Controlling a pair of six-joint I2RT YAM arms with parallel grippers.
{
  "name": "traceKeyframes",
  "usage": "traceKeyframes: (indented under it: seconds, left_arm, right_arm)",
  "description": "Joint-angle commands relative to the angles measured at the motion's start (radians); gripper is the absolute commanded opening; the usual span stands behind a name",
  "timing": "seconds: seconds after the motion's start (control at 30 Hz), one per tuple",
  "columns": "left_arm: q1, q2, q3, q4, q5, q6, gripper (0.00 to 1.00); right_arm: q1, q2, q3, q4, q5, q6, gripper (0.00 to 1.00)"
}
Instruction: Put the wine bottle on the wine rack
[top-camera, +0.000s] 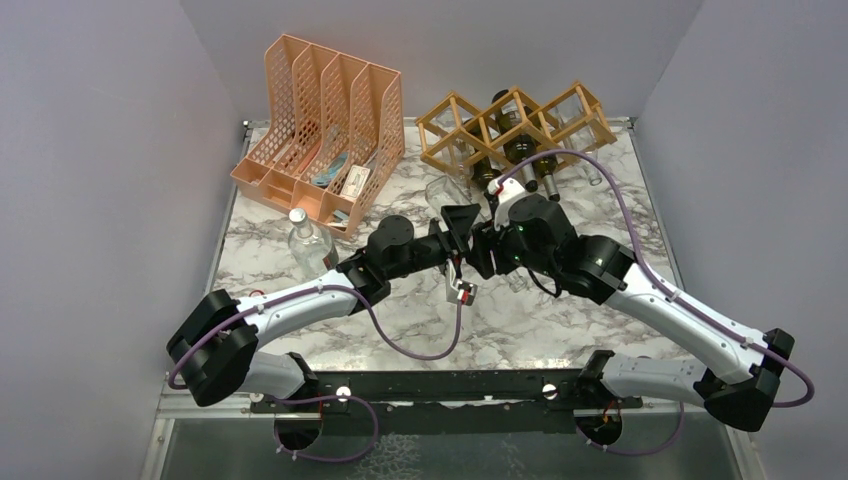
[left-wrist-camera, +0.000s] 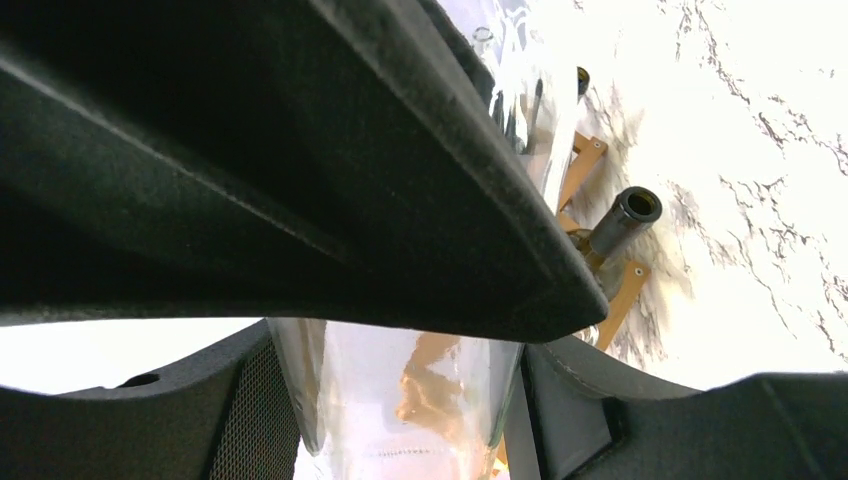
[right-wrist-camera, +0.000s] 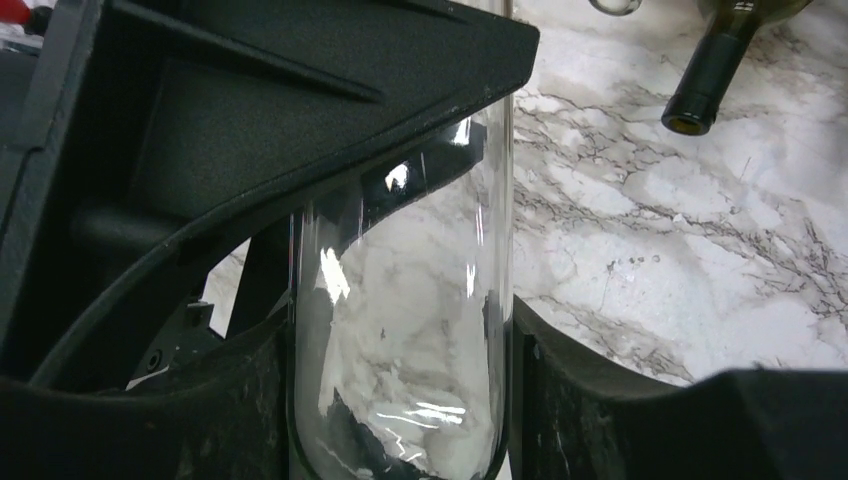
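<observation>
While my left claw (left-wrist-camera: 405, 420) is clamped shut on the clear wine bottle (right-wrist-camera: 400, 260), the bottle hangs above the middle of the marble table (top-camera: 560, 310), in front of the wine rack (top-camera: 515, 125) and not yet in it. My right claw (right-wrist-camera: 400, 410) straddles the same glass, one pad close on each side; whether it presses firmly I cannot tell. This looks like a hand-over. To do it well, I judge the right claw should grip squarely before the left lets go, since smooth glass may slip. Dark bottles (top-camera: 520, 150) lie in some cells, so I would steer clear of their necks.
</observation>
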Motion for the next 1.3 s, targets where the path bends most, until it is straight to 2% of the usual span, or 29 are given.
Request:
traceKeyframes:
  seconds: [0.0,0.13,0.17,0.23,0.27,0.3,0.57,0.77,0.87,0.93,0.97,1.1,1.27]
  left_arm:
    - [-0.008,-0.027,0.026,0.078,0.004,-0.026,0.14]
    - [-0.008,-0.031,0.020,0.080,0.000,-0.029,0.42]
    - [-0.009,-0.031,0.018,0.080,0.000,-0.033,0.48]
    - [-0.008,-0.032,0.018,0.080,-0.001,-0.042,0.61]
    - [-0.008,-0.033,0.019,0.080,-0.004,-0.047,0.85]
    - [-0.007,-0.032,0.020,0.079,-0.008,-0.052,0.97]
    - [-0.008,-0.080,-0.003,0.079,-0.031,-0.130,0.99]
    - [-0.007,-0.172,-0.028,0.080,-0.069,-0.374,0.99]
    - [-0.005,-0.197,-0.022,0.080,-0.151,-0.546,0.99]
    - [-0.006,-0.204,-0.009,0.081,-0.237,-0.700,0.99]
    - [-0.006,-0.206,0.004,0.080,-0.293,-0.823,0.99]
    - [-0.004,-0.222,0.051,0.067,-0.595,-1.179,0.99]
    - [0.004,-0.248,0.027,0.054,-0.771,-1.268,0.99]
  right_arm:
    - [0.005,-0.008,-0.026,0.068,0.039,0.019,0.43]
    - [0.004,-0.024,-0.028,0.084,0.063,0.014,0.05]
    - [0.005,-0.027,-0.026,0.085,0.073,0.015,0.01]
    - [0.005,-0.035,-0.025,0.089,0.095,0.015,0.01]
    - [0.004,-0.043,-0.025,0.091,0.107,0.017,0.01]
    - [0.005,-0.050,-0.024,0.094,0.120,0.020,0.01]
    - [0.005,-0.103,0.015,0.136,0.301,0.026,0.01]
    - [0.002,-0.064,0.085,0.203,0.477,-0.036,0.01]
    - [-0.013,-0.006,0.130,0.254,0.517,-0.103,0.01]
    - [-0.053,0.034,0.165,0.281,0.484,-0.135,0.01]
    - [-0.078,0.052,0.179,0.295,0.447,-0.145,0.01]
    - [-0.200,0.130,0.248,0.328,0.282,-0.138,0.01]
    - [-0.291,0.269,0.364,0.329,0.153,-0.117,0.01]
